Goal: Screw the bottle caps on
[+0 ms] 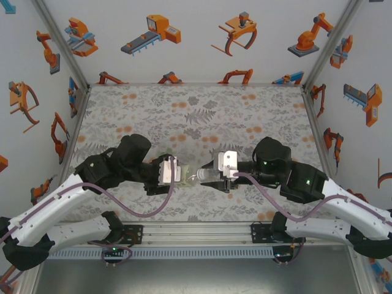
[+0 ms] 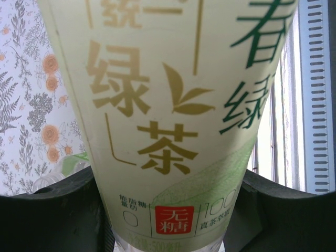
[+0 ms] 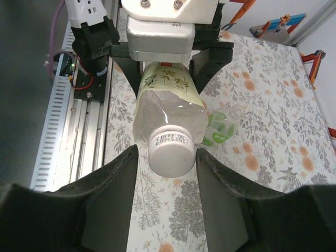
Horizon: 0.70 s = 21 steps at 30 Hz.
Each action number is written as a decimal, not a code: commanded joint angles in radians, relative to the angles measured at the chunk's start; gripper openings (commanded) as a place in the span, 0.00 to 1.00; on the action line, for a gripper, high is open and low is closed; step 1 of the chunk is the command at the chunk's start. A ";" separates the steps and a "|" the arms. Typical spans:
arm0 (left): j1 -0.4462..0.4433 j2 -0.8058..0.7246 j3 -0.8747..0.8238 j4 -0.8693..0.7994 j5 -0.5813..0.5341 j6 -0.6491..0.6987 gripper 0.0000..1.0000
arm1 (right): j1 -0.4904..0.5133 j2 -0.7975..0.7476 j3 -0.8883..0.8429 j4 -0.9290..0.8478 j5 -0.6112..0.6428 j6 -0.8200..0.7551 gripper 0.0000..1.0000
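My left hand pinches the bottle by its labelled body and holds it tilted above the table, near the middle of the near edge. Its long axis runs straight from one hand to the other, neck toward my right hand. The cap sits on that neck between my right fingers, which are spread, with a sliver of gap on one side. I judge the twist falls to the right hand.
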 commanded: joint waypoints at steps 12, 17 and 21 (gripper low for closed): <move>-0.005 -0.034 -0.034 -0.008 0.005 0.000 0.00 | 0.000 -0.019 0.020 0.065 -0.022 0.033 0.43; -0.004 -0.036 -0.032 -0.002 0.008 0.000 0.00 | -0.001 -0.012 0.014 0.046 -0.021 0.034 0.40; -0.005 -0.038 -0.031 0.005 0.009 0.000 0.00 | -0.001 -0.013 0.008 0.044 -0.015 0.040 0.36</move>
